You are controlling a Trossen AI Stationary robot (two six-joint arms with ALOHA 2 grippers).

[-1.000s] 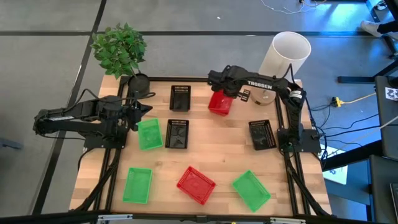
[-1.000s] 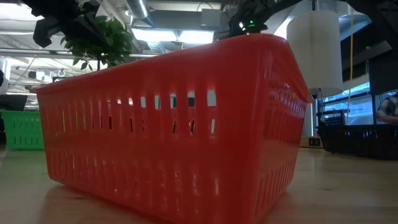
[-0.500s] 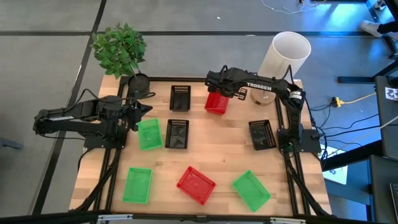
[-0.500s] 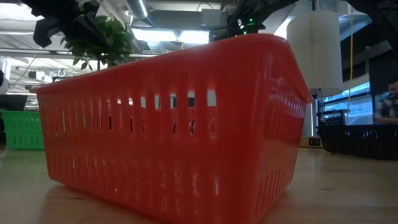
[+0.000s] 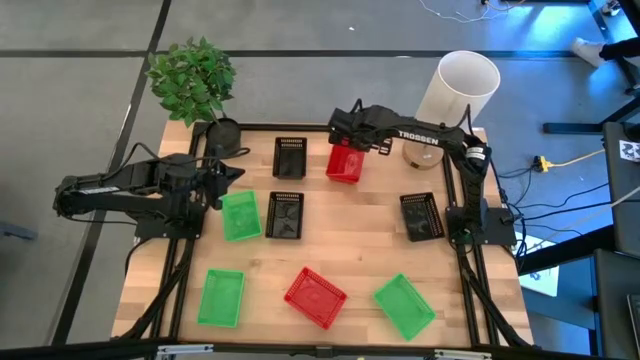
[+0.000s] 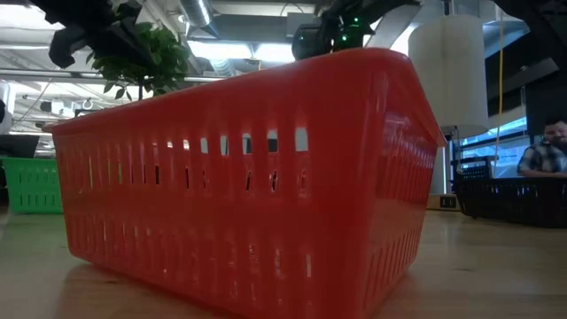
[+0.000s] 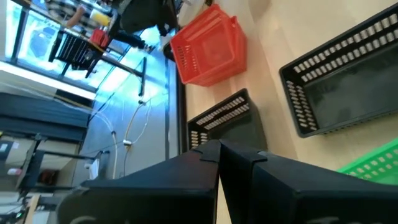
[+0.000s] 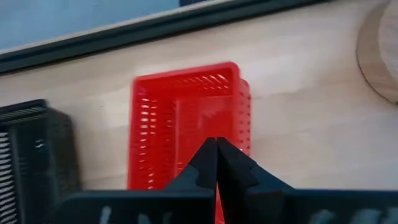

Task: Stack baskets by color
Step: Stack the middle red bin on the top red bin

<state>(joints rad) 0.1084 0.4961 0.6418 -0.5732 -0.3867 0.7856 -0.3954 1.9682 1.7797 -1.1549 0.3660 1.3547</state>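
Observation:
My right gripper point(image 5: 347, 140) point(image 8: 216, 144) is shut on a red basket point(image 5: 345, 165) point(image 8: 186, 124) at the table's far middle. A second red basket point(image 5: 315, 297) point(image 6: 239, 177) lies near the front edge. Three green baskets point(image 5: 240, 215) point(image 5: 221, 297) point(image 5: 404, 306) and three black ones point(image 5: 289, 157) point(image 5: 284, 215) point(image 5: 421, 216) rest flat on the wood. My left gripper point(image 5: 228, 175) point(image 7: 219, 149) hangs shut above the table's left side, beside the far green basket, touching nothing. My right gripper comes at the red basket from above, its fingers pointing steeply down. A thin red strip of wall point(image 8: 217, 196) shows pinched between the two fingers. The fingers hide which wall it is. Whether the basket hangs clear of the table I cannot tell.
A potted plant point(image 5: 195, 85) stands at the far left corner. A tall white lampshade point(image 5: 458, 85) on a round wooden base point(image 8: 382, 56) stands at the far right. A black frame point(image 5: 320, 127) runs along the table's edges. A person point(image 6: 545, 158) sits in the room beyond.
My right gripper has gone a little toward the table's left edge and slightly up, rolling as it went. The red basket has come along with it and now sits squarer to the table's edges than before.

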